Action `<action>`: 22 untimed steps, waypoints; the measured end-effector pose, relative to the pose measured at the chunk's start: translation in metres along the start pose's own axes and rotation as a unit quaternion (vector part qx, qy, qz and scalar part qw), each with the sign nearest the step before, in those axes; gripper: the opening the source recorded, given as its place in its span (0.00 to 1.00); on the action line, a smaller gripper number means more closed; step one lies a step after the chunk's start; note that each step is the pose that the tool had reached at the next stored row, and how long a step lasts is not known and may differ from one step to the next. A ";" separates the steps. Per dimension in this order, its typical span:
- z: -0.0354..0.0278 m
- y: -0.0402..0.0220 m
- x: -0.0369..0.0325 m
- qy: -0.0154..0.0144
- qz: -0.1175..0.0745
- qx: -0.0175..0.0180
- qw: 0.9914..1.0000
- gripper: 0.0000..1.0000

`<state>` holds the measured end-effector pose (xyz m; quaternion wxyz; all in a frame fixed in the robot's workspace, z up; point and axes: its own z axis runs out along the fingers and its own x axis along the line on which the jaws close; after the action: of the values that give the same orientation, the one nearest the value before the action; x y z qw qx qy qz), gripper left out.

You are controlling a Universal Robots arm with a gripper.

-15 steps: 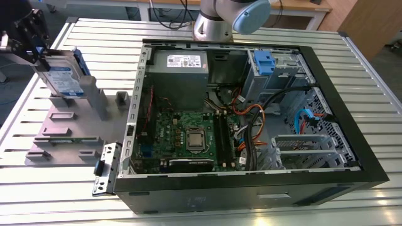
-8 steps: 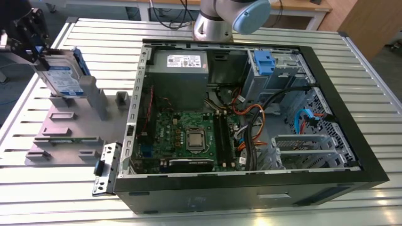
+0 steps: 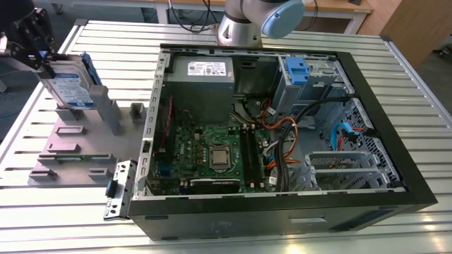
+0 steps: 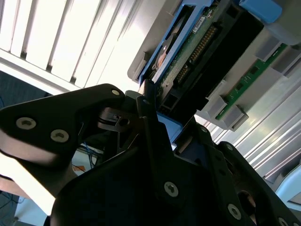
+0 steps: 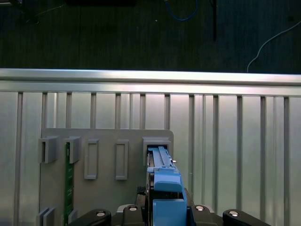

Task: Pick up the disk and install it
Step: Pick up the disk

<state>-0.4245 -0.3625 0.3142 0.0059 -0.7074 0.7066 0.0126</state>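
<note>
At the exterior view's far left, above the slatted desk [image 3: 395,58]: the claw [image 3: 42,61], pressed together on the upper end of the disk [image 3: 69,87]. Pinches it by the blue carrier, white-and-blue label in sight. Holds it upright, slightly tilted, lower end at a slot of the grey fixture [image 3: 74,151]. Cannot tell whether seated in that slot or just clear of it.

In the first wrist view, grips the disk [image 5: 164,188] on both sides of its blue carrier with no gap, claw [image 5: 167,212] straight over the end slot of the fixture [image 5: 106,141]. In the second wrist view, lays a thin black finger [image 4: 148,125] against the edge of the disk [image 4: 188,61], with the green circuit-board side and connector pins in sight.

Further toward the exterior view's right, past the fixture and well apart from the disk: the open computer case [image 3: 282,214]. Inside it, the grey power supply [image 3: 201,79] at the far end, the motherboard [image 3: 211,153] nearer, and the blue latch [image 3: 297,71] on the drive cage [image 3: 321,79] beyond. Behind the case, the arm's base [image 3: 244,24].
</note>
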 end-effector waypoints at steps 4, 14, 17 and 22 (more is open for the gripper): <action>-0.0012 0.0000 0.0000 0.000 0.000 0.000 1.000 0.37; -0.0041 0.0000 -0.0001 0.000 0.000 0.000 1.000 0.37; -0.0050 0.0000 -0.0001 0.000 0.000 0.000 1.000 0.37; -0.0064 0.0000 -0.0002 0.000 0.000 0.000 1.000 0.37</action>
<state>-0.4244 -0.3625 0.3205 0.0059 -0.7074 0.7066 0.0126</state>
